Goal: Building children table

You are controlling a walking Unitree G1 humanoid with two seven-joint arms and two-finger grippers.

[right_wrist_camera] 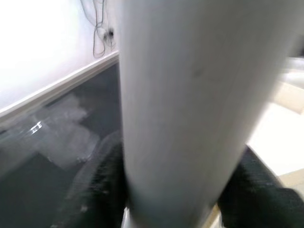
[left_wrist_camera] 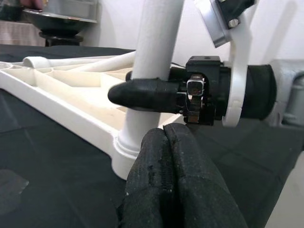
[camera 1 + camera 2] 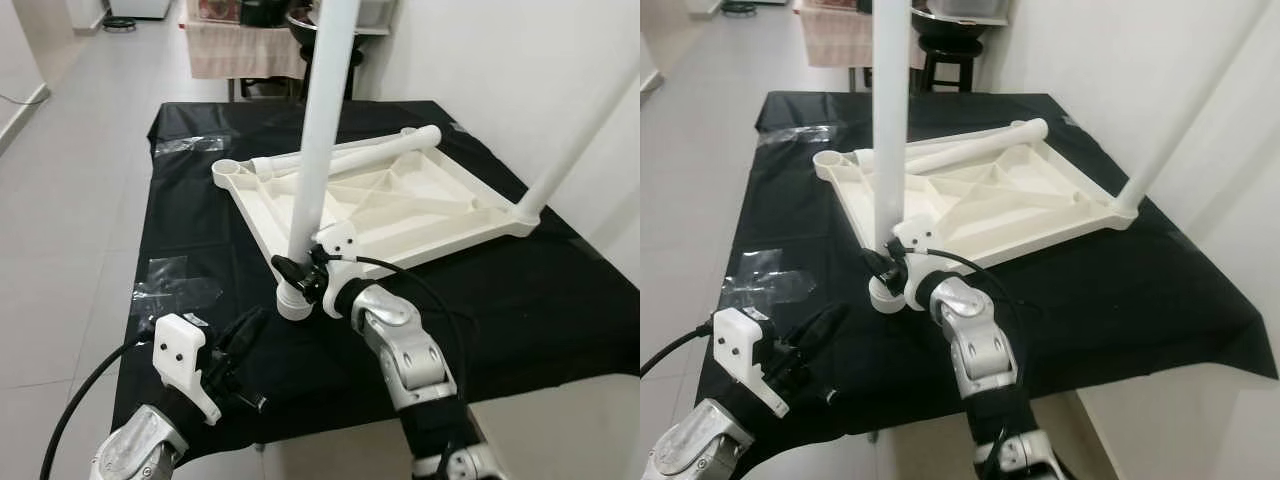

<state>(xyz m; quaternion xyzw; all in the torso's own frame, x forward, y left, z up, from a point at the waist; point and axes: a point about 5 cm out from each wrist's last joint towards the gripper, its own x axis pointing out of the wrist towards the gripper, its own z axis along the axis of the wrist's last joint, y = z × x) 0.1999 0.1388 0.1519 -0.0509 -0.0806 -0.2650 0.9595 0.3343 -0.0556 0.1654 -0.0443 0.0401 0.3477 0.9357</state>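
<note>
- The white plastic tabletop (image 3: pixel 400 205) lies upside down on a surface under a black cloth (image 3: pixel 540 300), ribbed underside facing up, set diagonally w/ one corner toward the robot.
- A white leg (image 3: pixel 318 140) stands upright in the socket (image 3: pixel 292 300) at that near corner (it runs up out of the top of the head views).
- A second leg (image 3: pixel 585 130) stands in the right-hand corner by the white wall, leaning up and to the right.
- A third leg (image 3: pixel 350 157) lies flat across the far edge of the tabletop; the far-left corner socket (image 3: pixel 226 170) is an open ring.
- The right gripper (image 3: pixel 300 268) reaches in from the lower right, forearm angled up and fwd over the cloth's front edge, wrist bent toward the near leg.
- Its black fingers (image 2: pixel 142 93) are clamped round the bottom of the upright leg, just above the socket; the right wrist view has the leg's shaft close up between the two dark pads.
- The left gripper (image 3: pixel 243 330) is low at the front-left of the cloth, arm coming up from the bottom-left corner w/ a black cable (image 3: pixel 80 400) trailing off it.
- Its fingers (image 2: pixel 175 180) are pressed together, holding nothing, pointing toward the near socket but apart from it.
- Clear tape patches (image 3: pixel 170 285) sit on the cloth to the left (another bit near the far-left corner).
- Behind the cloth: a grey tile floor (image 3: pixel 90 150) and a dark stool (image 3: pixel 940 50).
</note>
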